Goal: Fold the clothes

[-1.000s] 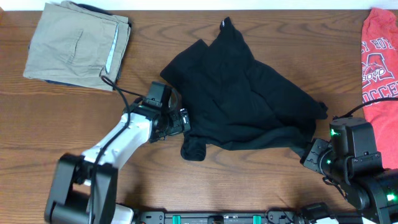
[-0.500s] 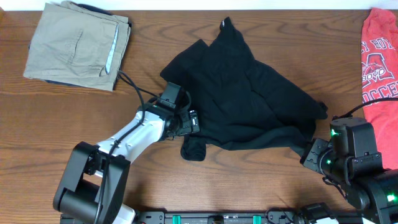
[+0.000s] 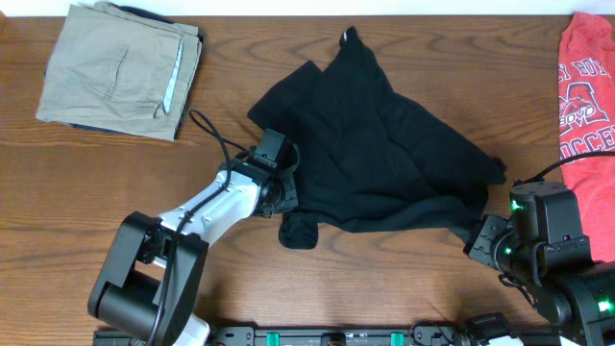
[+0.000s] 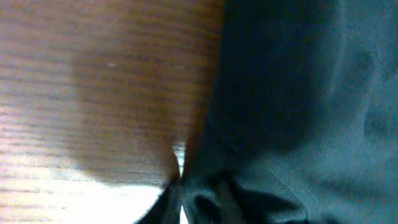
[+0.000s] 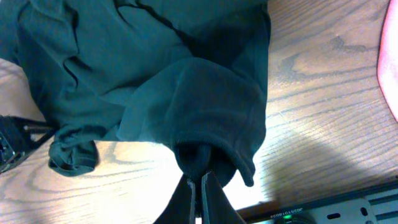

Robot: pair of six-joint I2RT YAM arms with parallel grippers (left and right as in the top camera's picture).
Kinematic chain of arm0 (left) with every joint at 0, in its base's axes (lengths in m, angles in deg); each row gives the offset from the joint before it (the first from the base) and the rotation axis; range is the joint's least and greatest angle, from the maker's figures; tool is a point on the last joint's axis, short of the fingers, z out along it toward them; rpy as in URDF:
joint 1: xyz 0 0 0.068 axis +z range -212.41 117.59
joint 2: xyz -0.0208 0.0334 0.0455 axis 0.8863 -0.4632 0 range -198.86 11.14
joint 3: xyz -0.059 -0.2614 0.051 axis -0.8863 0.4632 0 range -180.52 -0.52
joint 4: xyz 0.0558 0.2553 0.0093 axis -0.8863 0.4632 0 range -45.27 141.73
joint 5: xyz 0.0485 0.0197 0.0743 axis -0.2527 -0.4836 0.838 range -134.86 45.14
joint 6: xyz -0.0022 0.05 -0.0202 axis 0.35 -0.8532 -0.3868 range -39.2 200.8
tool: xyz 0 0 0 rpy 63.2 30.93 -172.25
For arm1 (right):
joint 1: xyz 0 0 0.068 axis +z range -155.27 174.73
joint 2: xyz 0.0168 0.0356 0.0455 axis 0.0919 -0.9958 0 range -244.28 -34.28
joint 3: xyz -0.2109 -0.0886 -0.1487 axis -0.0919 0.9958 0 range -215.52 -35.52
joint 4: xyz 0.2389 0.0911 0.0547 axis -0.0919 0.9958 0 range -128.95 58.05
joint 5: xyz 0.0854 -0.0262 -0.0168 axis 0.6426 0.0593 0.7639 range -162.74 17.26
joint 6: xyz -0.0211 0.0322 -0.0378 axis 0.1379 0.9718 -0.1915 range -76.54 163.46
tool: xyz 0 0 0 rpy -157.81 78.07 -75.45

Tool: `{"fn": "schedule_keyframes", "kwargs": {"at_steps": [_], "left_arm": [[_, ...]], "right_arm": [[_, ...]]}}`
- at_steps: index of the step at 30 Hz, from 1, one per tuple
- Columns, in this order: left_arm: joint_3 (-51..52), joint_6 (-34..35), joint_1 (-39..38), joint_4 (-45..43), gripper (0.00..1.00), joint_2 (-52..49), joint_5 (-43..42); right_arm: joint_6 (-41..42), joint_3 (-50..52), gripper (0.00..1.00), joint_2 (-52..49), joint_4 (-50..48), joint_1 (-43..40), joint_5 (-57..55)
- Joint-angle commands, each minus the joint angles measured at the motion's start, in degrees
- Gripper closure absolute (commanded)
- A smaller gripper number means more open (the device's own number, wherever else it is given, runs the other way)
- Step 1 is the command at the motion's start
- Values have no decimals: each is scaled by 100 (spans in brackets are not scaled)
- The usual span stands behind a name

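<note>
A black long-sleeved garment [image 3: 384, 154] lies crumpled in the middle of the table. My left gripper [image 3: 286, 188] is at its left edge, low on the wood. In the left wrist view its jaws [image 4: 198, 200] are pressed together on a fold of the black garment [image 4: 298, 93]. My right gripper [image 3: 472, 236] sits at the garment's lower right corner. The right wrist view shows this gripper [image 5: 199, 185] shut on a bunched fold of the black garment [image 5: 155, 81]. A rolled cuff [image 3: 300, 231] lies at the garment's lower left.
Folded khaki trousers [image 3: 120, 67] rest on another dark item at the back left. A red printed shirt [image 3: 586, 106] lies along the right edge. A black rail [image 3: 336, 336] runs along the front edge.
My left arm moved right to the garment's left edge, and its jaws went from wide open to shut on the cloth. The right arm stayed still.
</note>
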Motion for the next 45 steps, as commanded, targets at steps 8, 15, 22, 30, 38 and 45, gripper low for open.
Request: {"fn": "schedule_keyframes", "kwargs": {"at_steps": [8, 15, 22, 30, 38, 45], "left_arm": [[-308, 4, -20, 1462, 94, 269, 1290], [-625, -39, -20, 2306, 94, 1185, 1519], [-621, -52, -20, 2310, 47, 1963, 787], [-579, -306, -24, 1628, 19, 999, 704], [-579, -385, -24, 1193, 22, -179, 682], [-579, -452, -33, 1104, 24, -367, 682]], "right_arm": [[-114, -55, 98, -7, 7, -44, -22], [-111, -55, 98, -7, -37, -44, -22], [-111, -55, 98, -7, -109, -44, -17], [-120, -55, 99, -7, -208, -44, 87], [-157, -55, 98, -7, -153, -44, 87], [-155, -55, 98, -7, -173, -44, 85]]}}
